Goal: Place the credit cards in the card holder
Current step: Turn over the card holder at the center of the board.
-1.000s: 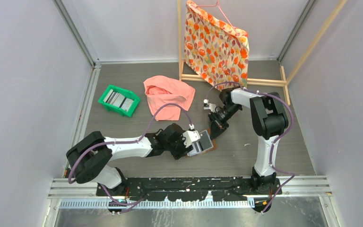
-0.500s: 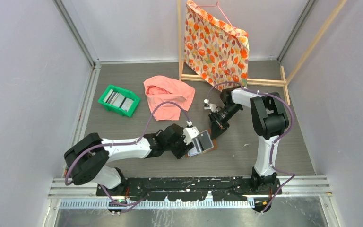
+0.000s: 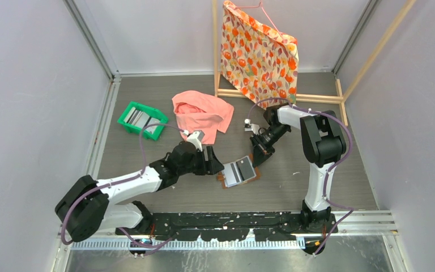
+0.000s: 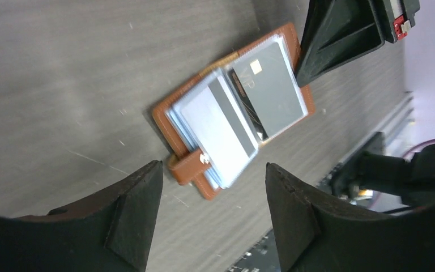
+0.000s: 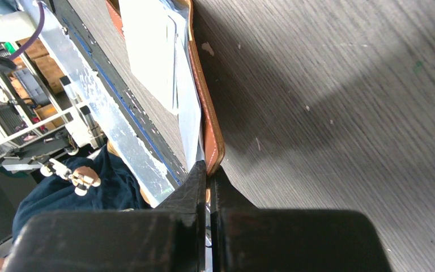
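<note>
The spare credit cards point(image 3: 139, 118) lie in the green tray point(image 3: 150, 134), well behind the left tool point(image 3: 214, 166). That tool gapes wide and grips nothing. The card holder point(image 3: 238, 173) lies spread on the tabletop just ahead of it, cards showing in its pockets. The right tool point(image 3: 259, 159) is fully closed, with the holder's edge pinched between its fingertips. Probable step: close the left tool at the holder's left edge. Keep the holder pinched with the right tool.
</note>
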`<state>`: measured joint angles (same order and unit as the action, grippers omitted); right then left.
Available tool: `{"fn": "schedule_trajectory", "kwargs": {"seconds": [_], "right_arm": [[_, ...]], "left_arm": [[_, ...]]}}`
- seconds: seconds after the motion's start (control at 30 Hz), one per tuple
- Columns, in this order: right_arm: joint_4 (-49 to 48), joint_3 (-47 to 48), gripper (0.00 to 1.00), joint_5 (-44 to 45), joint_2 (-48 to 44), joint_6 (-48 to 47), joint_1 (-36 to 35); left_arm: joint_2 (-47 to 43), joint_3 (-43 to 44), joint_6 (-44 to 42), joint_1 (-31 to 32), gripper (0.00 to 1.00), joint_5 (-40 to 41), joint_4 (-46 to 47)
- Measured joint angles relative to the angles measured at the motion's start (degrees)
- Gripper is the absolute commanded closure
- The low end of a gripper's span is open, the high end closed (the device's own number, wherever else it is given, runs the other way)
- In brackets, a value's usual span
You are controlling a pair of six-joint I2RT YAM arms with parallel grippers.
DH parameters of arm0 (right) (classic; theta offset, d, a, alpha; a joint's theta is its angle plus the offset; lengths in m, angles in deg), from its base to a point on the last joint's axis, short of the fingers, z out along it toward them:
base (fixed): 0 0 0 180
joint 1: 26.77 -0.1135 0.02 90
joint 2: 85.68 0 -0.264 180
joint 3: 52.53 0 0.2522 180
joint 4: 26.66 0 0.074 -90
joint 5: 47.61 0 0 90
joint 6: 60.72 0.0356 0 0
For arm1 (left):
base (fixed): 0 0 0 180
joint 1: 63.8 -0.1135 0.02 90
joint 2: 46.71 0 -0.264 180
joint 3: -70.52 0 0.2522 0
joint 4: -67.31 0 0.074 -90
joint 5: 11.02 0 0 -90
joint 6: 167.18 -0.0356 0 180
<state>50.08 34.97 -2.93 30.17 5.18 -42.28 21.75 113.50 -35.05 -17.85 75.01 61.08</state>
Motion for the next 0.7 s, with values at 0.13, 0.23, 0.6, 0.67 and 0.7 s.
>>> {"fn": "schedule_trajectory", "kwargs": {"seconds": [0.13, 0.23, 0.6, 0.67, 0.7], "right_arm": [[0.00, 0.00, 0.98, 0.00, 0.00, 0.02, 0.00], [0.00, 0.00, 0.98, -0.02, 0.00, 0.02, 0.00], [0.00, 0.00, 0.98, -0.04, 0.00, 0.02, 0.00], [0.00, 0.00, 0.98, -0.04, 0.00, 0.02, 0.00], [0.00, 0.00, 0.98, -0.04, 0.00, 0.02, 0.00]], "left_arm": [[2.60, -1.53, 13.22, 0.04, 0.38, -4.35, 1.70], [4.35, -2.47, 19.85, 1.03, 0.39, -5.53, 3.23], [9.99, -2.49, 31.45, 5.31, 0.47, -4.61, 6.82], [11.37, -2.38, 32.17, 5.38, 0.47, -4.44, 7.48], [12.00, -2.34, 32.48, 5.42, 0.47, -4.35, 7.82]]}}
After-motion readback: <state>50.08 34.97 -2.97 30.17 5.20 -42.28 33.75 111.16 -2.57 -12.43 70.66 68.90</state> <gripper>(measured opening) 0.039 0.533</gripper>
